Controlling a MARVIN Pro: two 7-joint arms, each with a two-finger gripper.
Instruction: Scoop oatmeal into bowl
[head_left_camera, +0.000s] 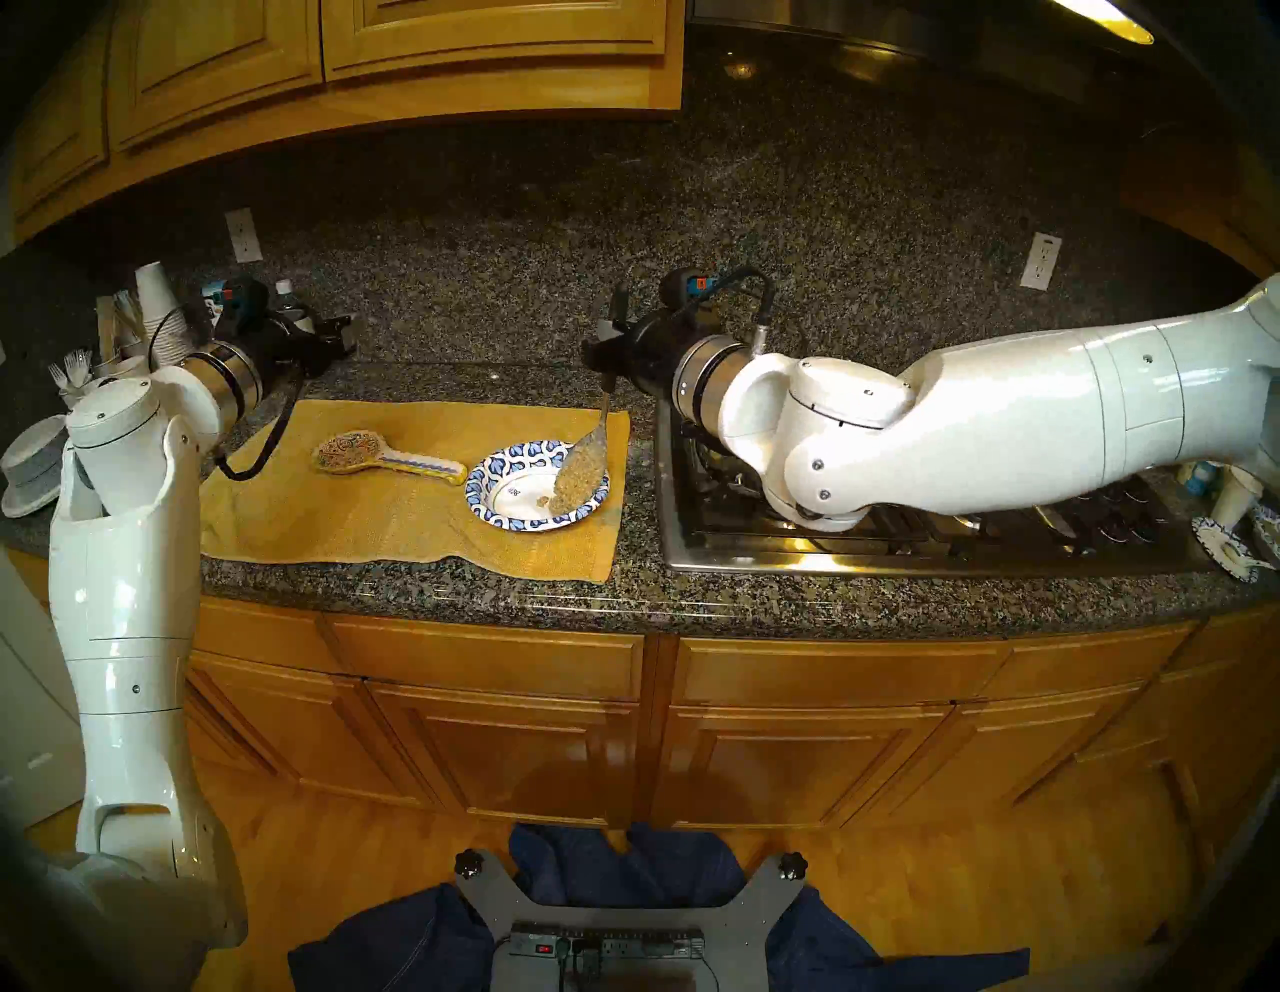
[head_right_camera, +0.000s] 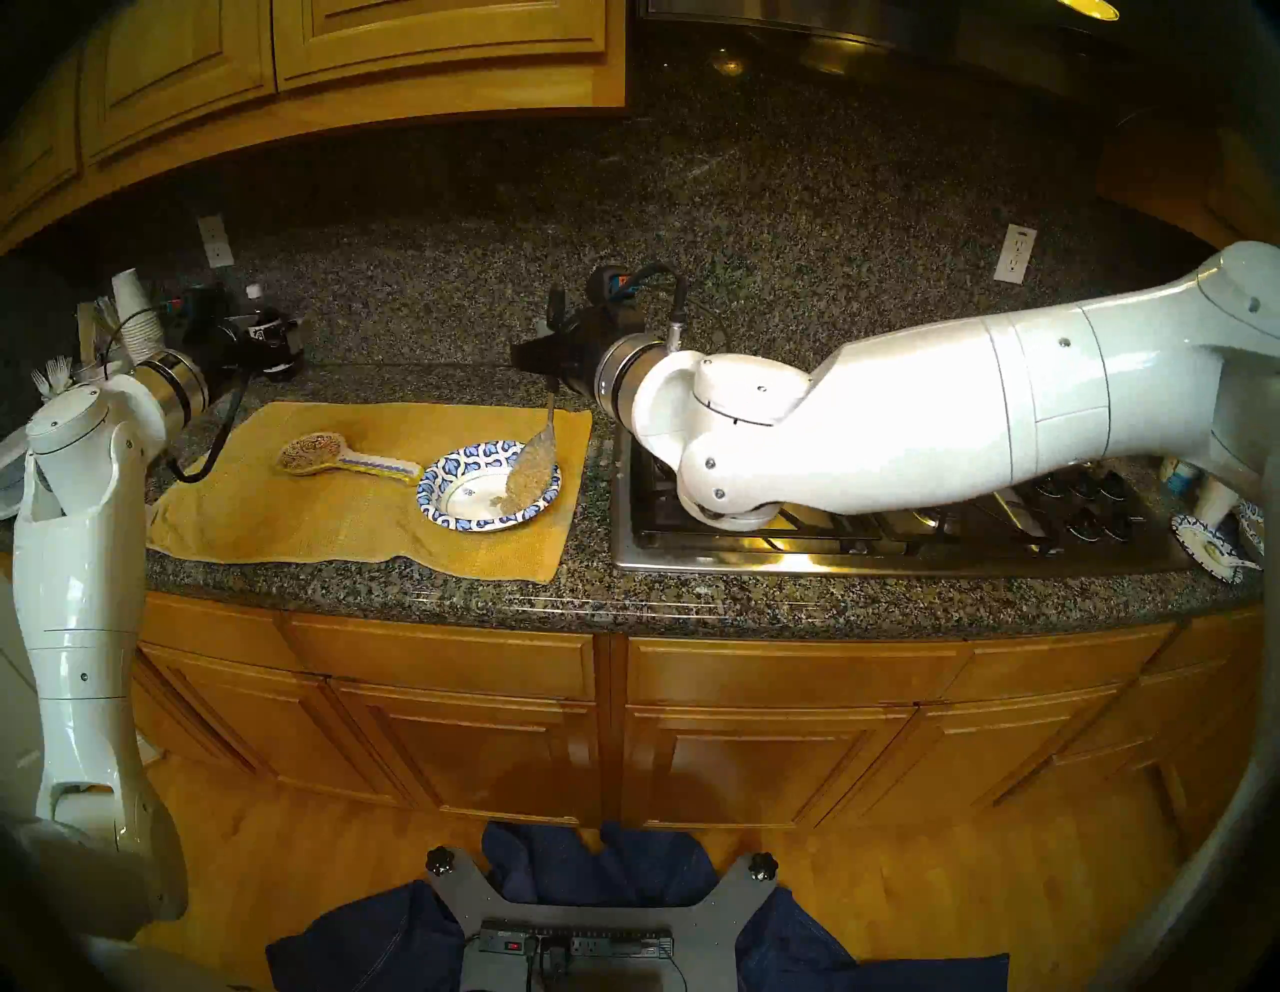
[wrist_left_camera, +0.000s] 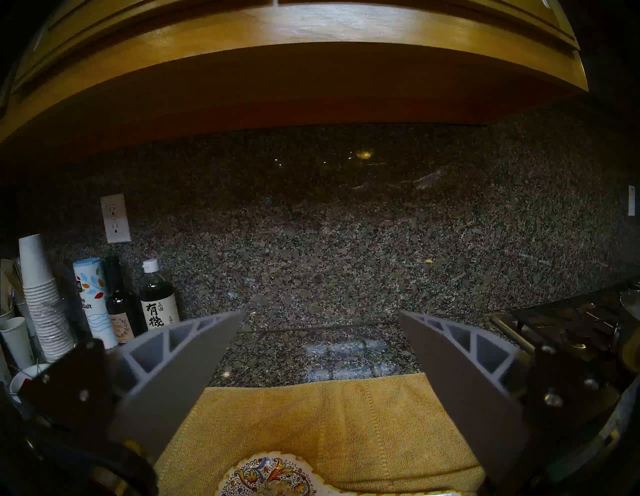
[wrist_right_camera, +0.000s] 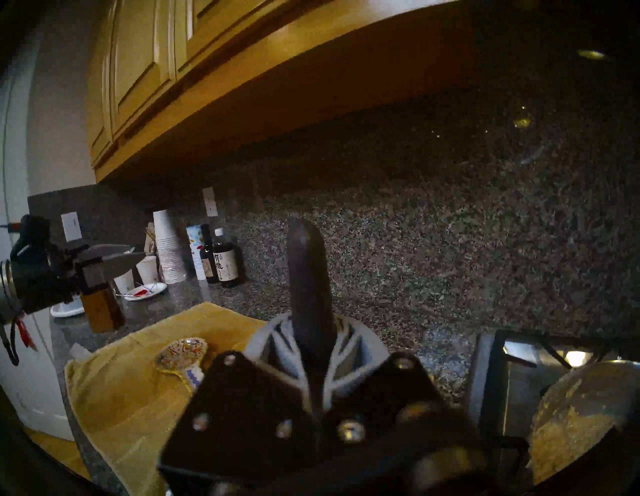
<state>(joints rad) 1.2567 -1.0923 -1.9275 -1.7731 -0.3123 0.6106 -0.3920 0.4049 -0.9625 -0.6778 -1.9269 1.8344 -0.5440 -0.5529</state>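
The blue-and-white paper bowl (head_left_camera: 485, 479) sits on the right part of a yellow towel. My right gripper (head_left_camera: 611, 355) is above the bowl's far edge and shut on the dark handle of a metal spoon (head_left_camera: 604, 415). The spoon hangs tilted over the bowl, and tan oatmeal (head_left_camera: 578, 476) is sliding off its blade. A small clump lies in the bowl's white centre. In the right wrist view the spoon handle (wrist_right_camera: 306, 277) stands up between the grey fingers (wrist_right_camera: 349, 350), and a steel pot (wrist_right_camera: 588, 384) with oatmeal (wrist_right_camera: 561, 443) sits at the bottom right. My left gripper (wrist_left_camera: 320, 320) is open and holds nothing, back left of the towel.
A painted ceramic spoon rest (head_left_camera: 357, 452) lies on the yellow towel (head_left_camera: 415, 519) left of the bowl. The steel cooktop (head_left_camera: 900, 547) lies under my right arm. Stacked paper cups (head_left_camera: 156, 305), bottles (wrist_left_camera: 157, 301) and grey-white stacked bowls (head_left_camera: 31, 464) crowd the far left. A used paper plate (head_left_camera: 1229, 551) sits at the far right.
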